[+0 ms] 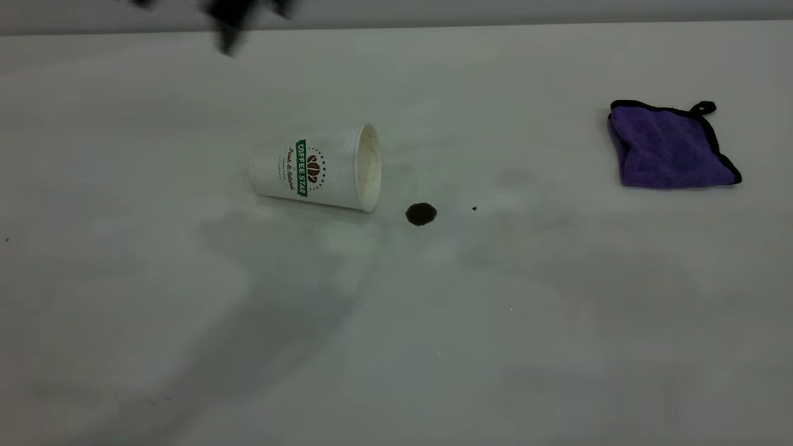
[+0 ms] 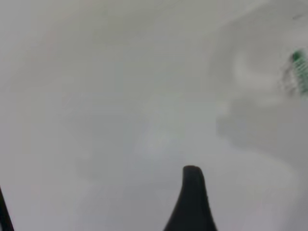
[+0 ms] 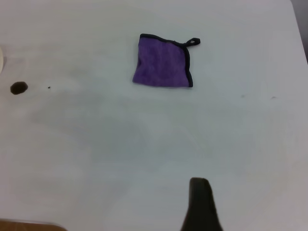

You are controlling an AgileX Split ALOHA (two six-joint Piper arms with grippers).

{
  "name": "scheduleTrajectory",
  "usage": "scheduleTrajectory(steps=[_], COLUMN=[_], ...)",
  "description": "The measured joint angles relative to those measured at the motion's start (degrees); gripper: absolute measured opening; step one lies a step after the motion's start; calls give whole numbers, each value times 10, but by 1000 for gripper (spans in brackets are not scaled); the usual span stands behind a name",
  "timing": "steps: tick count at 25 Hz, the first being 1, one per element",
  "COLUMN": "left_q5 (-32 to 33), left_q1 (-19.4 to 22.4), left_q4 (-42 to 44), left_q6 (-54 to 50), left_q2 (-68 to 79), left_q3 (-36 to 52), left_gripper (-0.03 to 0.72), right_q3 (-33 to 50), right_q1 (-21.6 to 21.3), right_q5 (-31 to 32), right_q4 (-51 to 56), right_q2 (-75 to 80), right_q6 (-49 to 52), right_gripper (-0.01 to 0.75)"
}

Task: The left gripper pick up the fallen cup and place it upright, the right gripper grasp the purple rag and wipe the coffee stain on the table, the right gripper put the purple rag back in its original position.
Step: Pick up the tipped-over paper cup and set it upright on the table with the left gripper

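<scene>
With the left gripper high, its fingers wide open, the cup lay mouth toward the stain, so a clumsy grasp risked rolling it through the coffee

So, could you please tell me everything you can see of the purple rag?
The purple rag is a small, fuzzy, folded cloth that looks like microfibre, edged in black with a black loop at one corner. It lies flat and slightly rumpled on the white table, on the right side of the exterior view, well apart from the coffee stain. Nothing touches it but the table.
</scene>
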Motion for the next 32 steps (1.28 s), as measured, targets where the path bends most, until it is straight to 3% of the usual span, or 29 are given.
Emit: scheduleTrajectory(steps=[6, 14, 25, 28, 32], left_q5=[42, 51, 65, 70, 71], left_q1=[-44, -50, -49, -48, -44], left_q4=[17, 18, 93, 112, 119], left_q6=[-19, -22, -80, -82, -82], left_q2=[145, 279, 352, 357, 364], left_q3=[-126, -246, -284, -284, -284], left_gripper=[677, 675, 659, 606, 431], right_q3=[0, 0, 0, 0, 0], right_q1=[0, 0, 0, 0, 0], right_q5=[0, 0, 0, 0, 0], right_q4=[0, 0, 0, 0, 0], right_q2=[0, 0, 0, 0, 0], right_q6=[0, 0, 0, 0, 0], right_gripper=[588, 588, 588, 588, 588])
